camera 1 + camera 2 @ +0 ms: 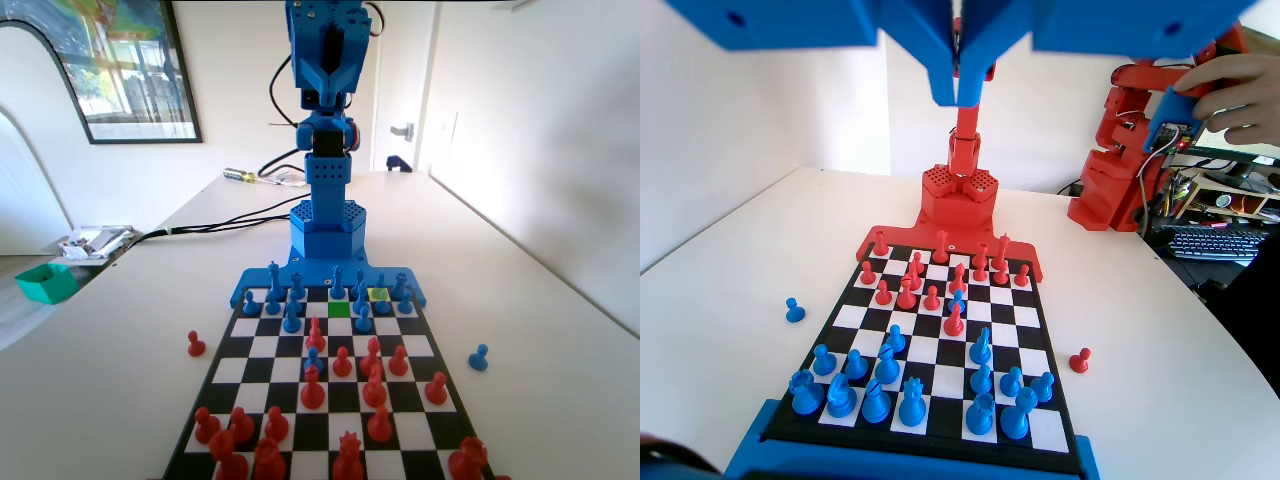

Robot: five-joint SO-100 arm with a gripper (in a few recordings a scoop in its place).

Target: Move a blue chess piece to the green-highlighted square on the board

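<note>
In the fixed view, red pieces fill the near end of the board. One red pawn stands off the board on the desk at the left, and one blue pawn stands off it at the right. Farther along, the blue pieces crowd the far rows, close to the arm's base. The green square lies among them, in the second row from the far edge — it is bare. A yellow-green square sits one row behind it and two columns to the right, with a blue piece standing right by it.

In the wrist view, the hand hangs high above the board with its two jaws pressed together, holding nothing.

So the job looks barely begun: no piece is picked yet. Next, the hand likely needs to come down, open, and close on one blue piece — carefully, since the neighbours stand close and could tip.
</note>
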